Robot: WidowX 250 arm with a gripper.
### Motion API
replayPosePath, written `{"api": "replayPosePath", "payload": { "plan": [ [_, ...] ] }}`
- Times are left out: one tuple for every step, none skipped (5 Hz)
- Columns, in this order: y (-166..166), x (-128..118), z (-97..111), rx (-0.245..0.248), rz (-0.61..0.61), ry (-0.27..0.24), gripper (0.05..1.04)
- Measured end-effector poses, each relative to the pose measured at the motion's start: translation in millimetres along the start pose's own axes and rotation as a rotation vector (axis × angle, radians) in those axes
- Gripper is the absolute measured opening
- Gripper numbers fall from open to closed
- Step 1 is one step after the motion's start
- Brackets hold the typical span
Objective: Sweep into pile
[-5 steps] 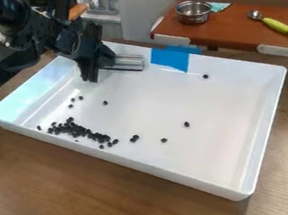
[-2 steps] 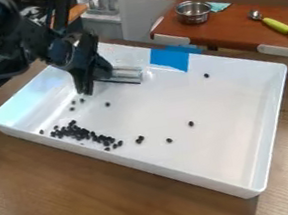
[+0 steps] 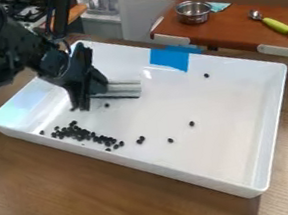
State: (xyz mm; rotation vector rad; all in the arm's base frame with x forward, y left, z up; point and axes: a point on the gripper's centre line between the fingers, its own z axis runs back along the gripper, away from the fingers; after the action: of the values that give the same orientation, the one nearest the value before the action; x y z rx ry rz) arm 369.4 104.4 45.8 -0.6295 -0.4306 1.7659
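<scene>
camera view: the end effector [image 3: 86, 91] grips a metal scraper [image 3: 123, 89], which could scatter or miss black beans [image 3: 81, 134] if swept too fast or tilted off the white tray [image 3: 148, 167].

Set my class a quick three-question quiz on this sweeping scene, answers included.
1. Short answer: Do most of the black pieces lie nearer the camera-side long wall of the tray, or the long wall with blue tape?
2. True or false: All the black pieces are already in one pile.
3. Multiple choice: What do the jaws of the gripper hold?
a) a pot
b) a silvery metal tool
c) a green-handled spoon

Key: 1. The camera-side wall; 2. False; 3. b
</scene>
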Motion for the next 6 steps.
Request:
{"api": "replayPosePath", "payload": {
  "plan": [
    [16,-3,11,0.024,0.018,-0.002,0.102],
    [35,-4,25,0.055,0.003,-0.013,0.102],
    [52,1,40,0.095,-0.005,0.000,0.102],
    [60,0,47,0.118,0.002,0.024,0.102],
    [67,-6,52,0.128,-0.023,0.063,0.102],
    [49,-18,45,0.064,-0.067,0.150,0.102]
  ]
}}
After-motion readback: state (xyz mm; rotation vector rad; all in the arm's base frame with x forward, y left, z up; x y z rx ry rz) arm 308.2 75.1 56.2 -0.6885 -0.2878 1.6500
